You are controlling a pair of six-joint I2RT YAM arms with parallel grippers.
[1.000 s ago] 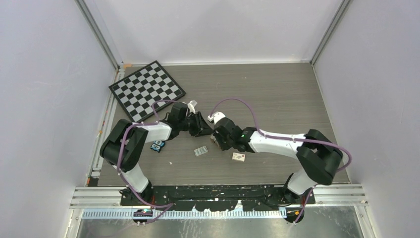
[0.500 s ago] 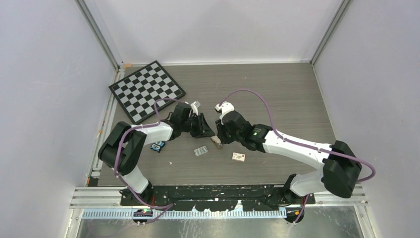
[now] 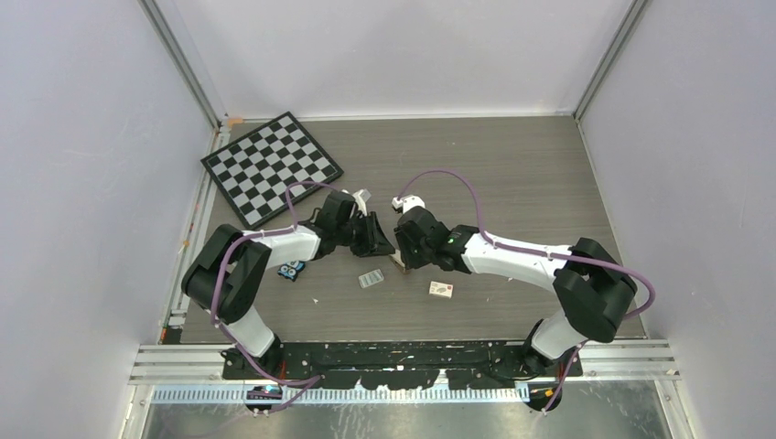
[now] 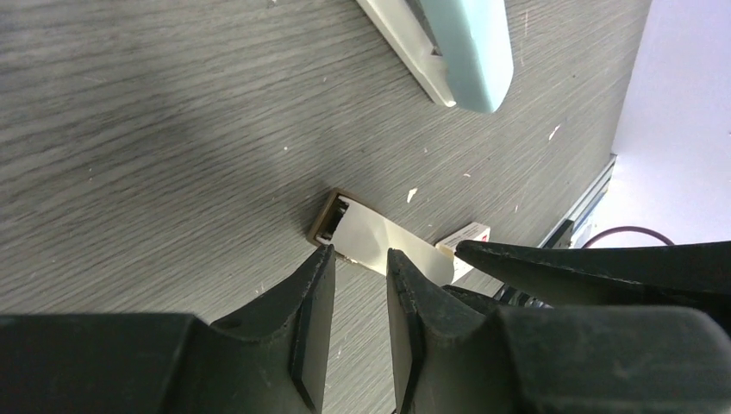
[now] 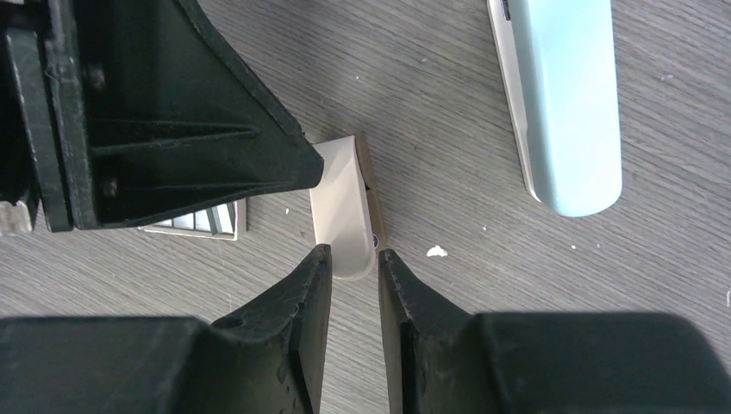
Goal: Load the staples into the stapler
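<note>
Two grippers: I have the left gripper (image 4: pixel 358 255) and the right gripper (image 5: pixel 352 252) tip to tip over the middle of the grey wood-grain table (image 3: pixel 512 183). Both point down at one small tan rounded block with a cream face (image 5: pixel 340 203).
Left jaws: a narrow slot apart, tips at the block's edge. I cannot tell whether they pinch it.
Right jaws: the same narrow slot, with the block's rounded end at their mouth. I cannot tell whether they clamp it.
Staples: the short strip of silvery-grey ribbed metal staples (image 3: pixel 371 279) lies flat on the table, just near and left of the tan block, with neither gripper on it.
Stapler: the small stapler with a pale blue-teal plastic top and white base (image 5: pixel 565 95) lies on the table close to the tan block but apart from it, no finger touching it. From overhead I cannot make it out.
Box: a small white box with a red mark (image 3: pixel 442 289) sits to the near right of the block.
Gadget: a small black-and-blue gadget (image 3: pixel 291 270) rests beside the left arm.
Board: a black-and-white checkerboard (image 3: pixel 272 167) lies at the far left.
</note>
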